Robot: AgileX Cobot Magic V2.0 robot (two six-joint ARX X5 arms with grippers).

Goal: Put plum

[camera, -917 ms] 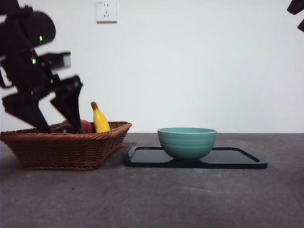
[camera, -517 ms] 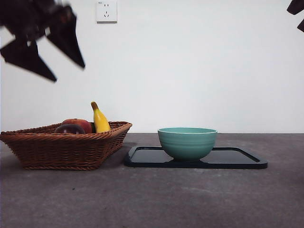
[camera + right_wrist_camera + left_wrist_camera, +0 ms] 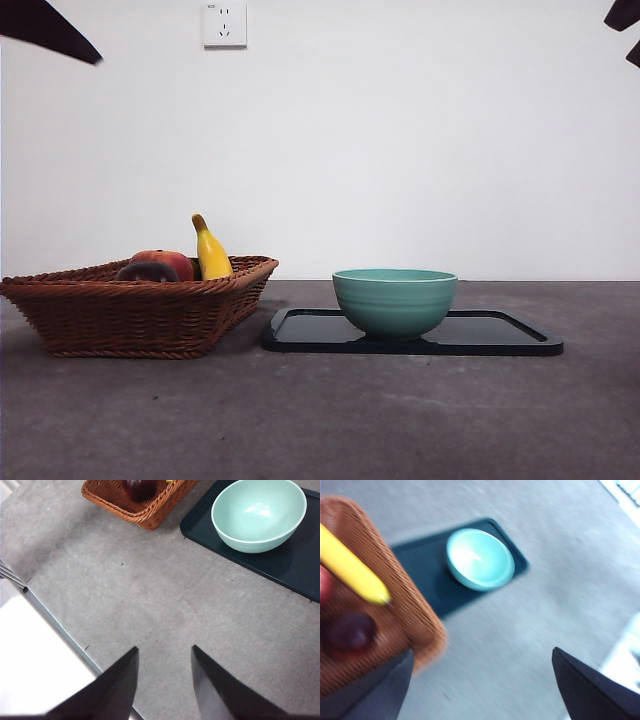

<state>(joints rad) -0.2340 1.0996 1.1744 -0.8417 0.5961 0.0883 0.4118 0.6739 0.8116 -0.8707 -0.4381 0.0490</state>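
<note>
The plum [image 3: 147,271], dark maroon and glossy, lies in the wicker basket [image 3: 140,315] at the left, next to the red-orange peach [image 3: 172,262] and the banana [image 3: 210,252]. It also shows in the left wrist view [image 3: 351,632] and the right wrist view [image 3: 140,487]. My left gripper [image 3: 483,652] is open and empty, high above the basket; in the front view only its tip [image 3: 50,25] shows at the top left corner. My right gripper [image 3: 164,649] is open and empty, waiting at the top right corner [image 3: 625,20].
A teal bowl [image 3: 394,300] stands empty on a black tray [image 3: 500,335] right of the basket. A wall socket [image 3: 224,22] is on the back wall. The table's edge [image 3: 55,625] shows in the right wrist view.
My left gripper has risen from the basket to the top left corner, open and empty. The plum stays in the basket. The right arm has not moved.
</note>
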